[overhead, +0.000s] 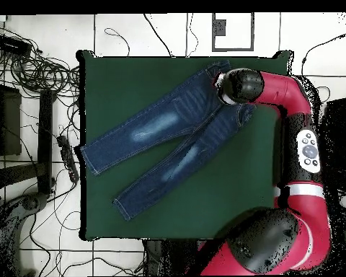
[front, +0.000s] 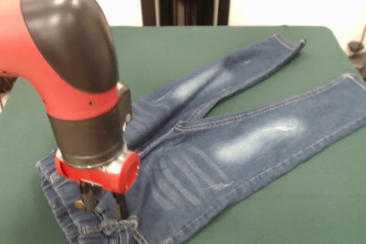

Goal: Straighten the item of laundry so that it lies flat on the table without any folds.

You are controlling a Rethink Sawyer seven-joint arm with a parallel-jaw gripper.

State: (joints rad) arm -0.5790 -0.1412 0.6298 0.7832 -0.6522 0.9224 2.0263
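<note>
The item of laundry, a small pair of dark blue jeans with pale faded patches, lies spread on the green table, legs apart and running toward the far right. Its waistband is bunched at the near left corner, with a brass button showing. My gripper stands straight down on that waistband, its fingers apart, tips touching the denim. In the overhead view the jeans lie diagonally across the table, and the arm's wrist hides the gripper and the waistband.
One leg's hem reaches the table's left edge in the overhead view. Cables and a power strip lie on the floor beside that edge. The arm's red links run along the table's right side.
</note>
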